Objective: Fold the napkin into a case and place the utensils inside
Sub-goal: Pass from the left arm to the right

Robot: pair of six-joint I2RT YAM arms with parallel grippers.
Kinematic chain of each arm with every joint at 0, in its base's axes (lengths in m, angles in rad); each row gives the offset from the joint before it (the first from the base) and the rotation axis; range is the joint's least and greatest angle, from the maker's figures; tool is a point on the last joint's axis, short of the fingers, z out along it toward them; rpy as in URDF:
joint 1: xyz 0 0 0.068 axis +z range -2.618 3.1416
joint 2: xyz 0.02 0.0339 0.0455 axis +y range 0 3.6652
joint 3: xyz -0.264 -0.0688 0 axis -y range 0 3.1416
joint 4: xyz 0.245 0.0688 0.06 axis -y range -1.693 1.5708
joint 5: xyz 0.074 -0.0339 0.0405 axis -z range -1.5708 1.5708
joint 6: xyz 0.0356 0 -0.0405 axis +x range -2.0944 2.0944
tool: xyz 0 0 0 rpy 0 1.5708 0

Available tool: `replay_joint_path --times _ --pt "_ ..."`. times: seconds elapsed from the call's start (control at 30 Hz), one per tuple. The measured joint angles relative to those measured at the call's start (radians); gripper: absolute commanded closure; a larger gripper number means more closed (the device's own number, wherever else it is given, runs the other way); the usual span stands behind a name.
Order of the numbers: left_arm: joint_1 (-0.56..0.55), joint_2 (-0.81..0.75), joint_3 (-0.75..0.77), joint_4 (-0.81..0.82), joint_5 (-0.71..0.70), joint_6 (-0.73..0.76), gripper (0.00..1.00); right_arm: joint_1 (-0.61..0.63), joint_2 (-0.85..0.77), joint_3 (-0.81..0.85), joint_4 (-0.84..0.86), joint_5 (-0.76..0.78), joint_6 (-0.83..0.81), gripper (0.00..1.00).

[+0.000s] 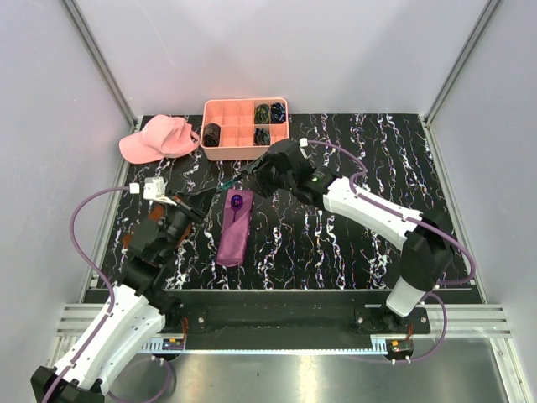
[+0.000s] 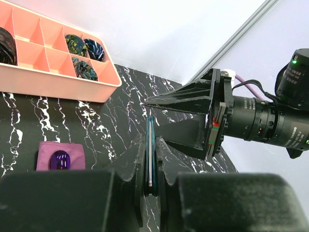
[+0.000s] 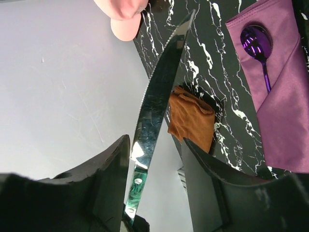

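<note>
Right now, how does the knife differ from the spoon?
The knife is silvery with a serrated edge; the spoon is glossy purple. The knife is gripped in the left hand, its blade between the parted fingers of the right hand; the spoon lies tucked in the folded napkin, bowl showing. Both are slim, shiny cutlery.

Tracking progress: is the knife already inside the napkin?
No, the knife stands between the fingers of the right gripper, apart from the napkin holding a purple spoon.
</note>
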Motion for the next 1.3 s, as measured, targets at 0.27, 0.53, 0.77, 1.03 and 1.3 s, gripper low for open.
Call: replay_joint_path --times 0.27,0.53,0.77,1.03,1.3 --pt "0.0 -0.025 -0.021 0.005 0.0 -0.01 1.0 0.0 0.01 0.012 0.004 0.003 0.019 0.64" --pt "-0.001 -0.037 -0.041 0.009 -0.02 -0.019 0.52 -0.001 0.061 0.049 0.019 -0.001 0.035 0.99" --pt "-0.004 -0.031 0.069 -0.27 -0.05 -0.059 0.15 -0.01 0.113 0.133 0.002 0.043 -0.197 1.0" --pt "-0.003 0.071 0.275 -0.693 -0.214 -0.101 0.74 -0.027 0.263 0.37 -0.044 0.155 -0.703 1.0" --pt "-0.003 0.165 0.058 -0.684 -0.096 -0.142 1.0 -0.027 0.445 0.5 -0.062 0.269 -0.974 1.0"
